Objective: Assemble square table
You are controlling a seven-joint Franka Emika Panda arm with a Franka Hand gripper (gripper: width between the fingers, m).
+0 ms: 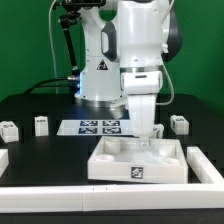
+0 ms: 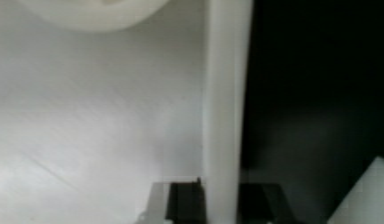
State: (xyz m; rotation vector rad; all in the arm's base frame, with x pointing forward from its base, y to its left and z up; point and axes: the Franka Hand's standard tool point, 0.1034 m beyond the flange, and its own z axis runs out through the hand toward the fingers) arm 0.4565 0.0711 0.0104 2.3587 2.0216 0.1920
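The square table's white slab [image 1: 110, 160] lies hollow face up at the front centre, with a black-and-white tag on its near edge. My gripper [image 1: 150, 138] reaches down onto its far rim. In the wrist view the slab's inner face [image 2: 100, 120] fills the left half of the picture, with a round socket [image 2: 100, 10] at one corner. The gripper [image 2: 223, 192] has its two dark fingers on either side of the slab's rim [image 2: 223, 90] and is shut on it. Four small white legs stand on the table: two on the exterior view's left [image 1: 10, 128] [image 1: 41, 124], one on the right [image 1: 180, 122] and one partly hidden behind the gripper.
The marker board [image 1: 100, 126] lies flat behind the slab, in front of the robot base [image 1: 100, 80]. A long white bar [image 1: 60, 192] runs along the front and another [image 1: 205, 165] lies right of the slab. The table is black.
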